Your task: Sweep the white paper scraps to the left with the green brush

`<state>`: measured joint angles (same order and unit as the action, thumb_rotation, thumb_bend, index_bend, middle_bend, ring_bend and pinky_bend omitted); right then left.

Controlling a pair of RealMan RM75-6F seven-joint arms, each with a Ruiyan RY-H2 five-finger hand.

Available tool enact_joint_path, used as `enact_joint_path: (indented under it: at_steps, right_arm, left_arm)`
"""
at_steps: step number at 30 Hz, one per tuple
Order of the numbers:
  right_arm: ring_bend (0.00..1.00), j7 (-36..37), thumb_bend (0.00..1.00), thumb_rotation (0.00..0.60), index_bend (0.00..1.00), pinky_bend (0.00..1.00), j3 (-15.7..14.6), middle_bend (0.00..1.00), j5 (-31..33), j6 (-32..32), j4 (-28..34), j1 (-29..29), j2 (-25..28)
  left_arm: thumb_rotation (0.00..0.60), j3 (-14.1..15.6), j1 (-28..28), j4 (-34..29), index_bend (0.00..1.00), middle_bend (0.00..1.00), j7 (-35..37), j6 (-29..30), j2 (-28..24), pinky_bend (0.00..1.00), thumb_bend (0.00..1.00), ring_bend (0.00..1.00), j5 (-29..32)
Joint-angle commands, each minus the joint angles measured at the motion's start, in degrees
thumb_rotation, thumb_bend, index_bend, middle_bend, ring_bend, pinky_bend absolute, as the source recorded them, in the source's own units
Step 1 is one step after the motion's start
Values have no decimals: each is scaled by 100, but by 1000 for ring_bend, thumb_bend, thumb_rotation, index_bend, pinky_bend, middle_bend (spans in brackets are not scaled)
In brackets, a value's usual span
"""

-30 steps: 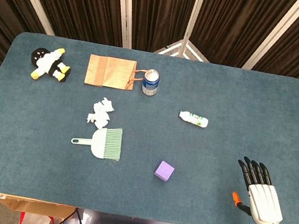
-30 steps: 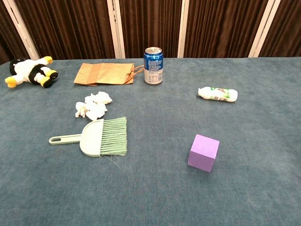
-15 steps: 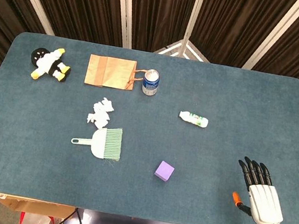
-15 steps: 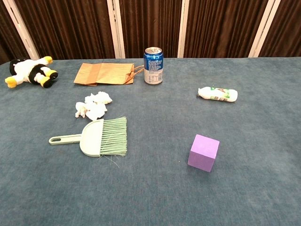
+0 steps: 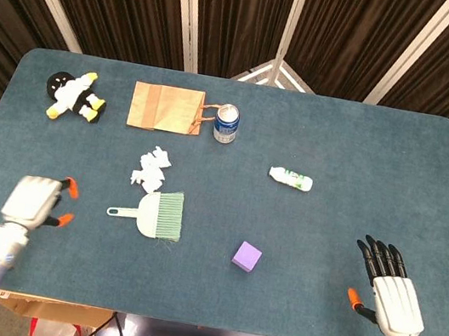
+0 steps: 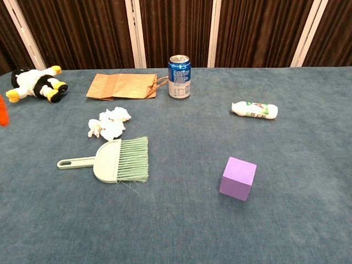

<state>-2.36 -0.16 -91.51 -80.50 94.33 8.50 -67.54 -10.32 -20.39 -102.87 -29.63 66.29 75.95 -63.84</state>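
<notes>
The left hand [image 5: 32,200], holding nothing with fingers apart, is hovering left of the green brush [image 5: 155,214], whose handle is pointing toward it. The white paper scraps [image 5: 152,168] are lying just behind the bristles. Gripping that handle squarely looks best. The right hand [image 5: 389,290] is resting spread and idle.

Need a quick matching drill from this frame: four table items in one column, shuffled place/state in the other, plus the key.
Things:
1. green brush
2. white paper scraps
3. blue can
4. small white bottle

Descriptions:
A. upright beside the brown paper bag's handles
B. on its side, right of centre
C. crumpled pile just beyond the bristles
D. lying flat, handle toward the left hand

Pairs: 1-D, 2-C, 3-A, 4-B
</notes>
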Motion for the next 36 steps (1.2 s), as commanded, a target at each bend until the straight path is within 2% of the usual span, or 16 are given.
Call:
enact_joint_path:
  at_steps: [1,6,13,24,36]
  right_arm:
    - [0,61,345,600,0,0,2,0,-1,-7,8,-1,19]
    - [0,127,345,600,0,0,-10,0,-22,15,21,13,33]
    - [0,189,344,600,0,0,-11,0,-10,29,49,18,45]
    - [0,237,344,600,0,0,-14,0,-16,33,72,22,63]
    - [0,222,345,600,0,0,-16,0,-12,35,77,22,60]
  left_arm:
    - [600,-333,-708,115,530,1000,-1110,-240,880,977,334,1000,1234]
    - [600,-354,-1111,415,506,1000,-1786,-50,1442,978,335,1000,1921]
    - [600,-375,-1452,703,439,1000,-2109,44,1831,978,335,1000,2422]
    - [600,-277,-1639,1004,441,1000,-2165,204,2124,978,450,1000,2770]
    - [600,-114,-1676,1160,447,1000,-2001,226,2230,978,456,1000,2866]
